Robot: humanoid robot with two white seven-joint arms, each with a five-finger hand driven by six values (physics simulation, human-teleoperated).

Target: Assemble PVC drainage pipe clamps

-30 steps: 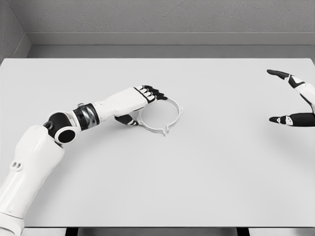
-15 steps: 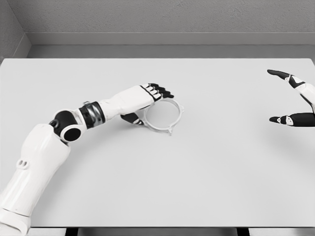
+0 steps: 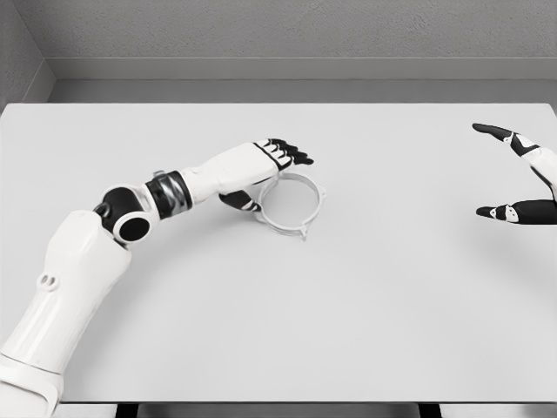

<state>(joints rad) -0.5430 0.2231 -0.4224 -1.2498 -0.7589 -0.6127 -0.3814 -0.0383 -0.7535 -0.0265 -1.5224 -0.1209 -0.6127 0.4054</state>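
So far little is seen done: one white clamp ring [image 3: 291, 204] is left flat on the table [image 3: 365, 313], unheld beneath the left hand [image 3: 265, 161] with loosely extended fingers, while the right hand [image 3: 522, 178] is kept spread apart

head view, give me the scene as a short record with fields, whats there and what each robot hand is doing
surface: white table
object: white ring-shaped pipe clamp, lying flat just behind the table's centre
left robot hand: at the clamp's left rim, fingers extended over its far edge, thumb low beside the near edge; a firm grip cannot be confirmed
right robot hand: at the right edge of the picture, open, holding nothing, far from the clamp
other parts: none visible
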